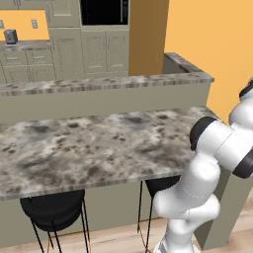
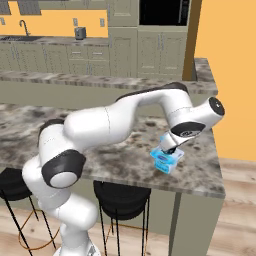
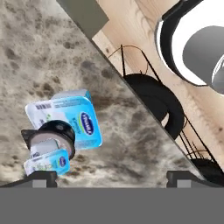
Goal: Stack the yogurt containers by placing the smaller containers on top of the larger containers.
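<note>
On the marbled counter (image 3: 39,57) near its edge lies a cluster of yogurt containers. A large light-blue tub (image 3: 72,116) lies there with its label up. A dark round cup with a pale top (image 3: 52,136) overlaps its lower left corner. A small light-blue tub (image 3: 47,163) stands on top of that cup. Whether the cup rests on the large tub I cannot tell. My gripper (image 3: 113,177) is open above the counter, its fingertips (image 3: 41,177) wide apart and the cluster sits partly between them, toward the left one. In the right base view the gripper (image 2: 171,148) is down at the blue tubs (image 2: 166,161).
The counter's front edge (image 3: 131,94) runs diagonally close to the containers, with black stools (image 3: 151,103) and wooden floor below it. A raised ledge (image 2: 100,80) runs behind the counter. More stools (image 1: 52,207) stand under the overhang.
</note>
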Tool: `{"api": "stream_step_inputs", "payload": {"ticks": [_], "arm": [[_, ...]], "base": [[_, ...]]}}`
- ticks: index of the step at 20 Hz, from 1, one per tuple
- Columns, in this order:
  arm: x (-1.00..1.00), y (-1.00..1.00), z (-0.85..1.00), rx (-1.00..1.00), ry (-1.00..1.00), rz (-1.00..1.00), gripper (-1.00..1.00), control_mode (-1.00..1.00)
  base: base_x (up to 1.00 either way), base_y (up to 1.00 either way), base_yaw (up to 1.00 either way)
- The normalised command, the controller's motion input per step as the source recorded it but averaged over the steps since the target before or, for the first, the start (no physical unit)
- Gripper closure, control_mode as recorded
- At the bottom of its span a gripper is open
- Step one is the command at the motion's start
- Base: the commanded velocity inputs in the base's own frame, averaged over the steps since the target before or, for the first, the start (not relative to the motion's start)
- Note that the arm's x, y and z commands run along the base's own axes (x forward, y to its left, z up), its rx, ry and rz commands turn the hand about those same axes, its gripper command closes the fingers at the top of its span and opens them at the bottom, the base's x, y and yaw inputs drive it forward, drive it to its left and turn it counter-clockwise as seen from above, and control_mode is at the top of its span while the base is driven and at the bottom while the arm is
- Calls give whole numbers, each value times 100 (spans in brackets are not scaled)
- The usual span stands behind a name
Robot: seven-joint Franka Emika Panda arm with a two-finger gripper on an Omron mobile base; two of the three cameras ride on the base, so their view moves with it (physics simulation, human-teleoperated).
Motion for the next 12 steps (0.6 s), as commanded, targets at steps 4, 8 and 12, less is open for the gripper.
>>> {"api": "stream_step_inputs", "payload": {"ticks": [4, 8, 12], "arm": [[-92, 6, 46, 0, 0, -9, -100, -100], [-99, 24, 32, 0, -1, -9, -100, -100], [-100, 42, 28, -3, -6, -10, -100, -100]], "base": [[0, 0, 0], [0, 0, 0], [0, 0, 0]]}}
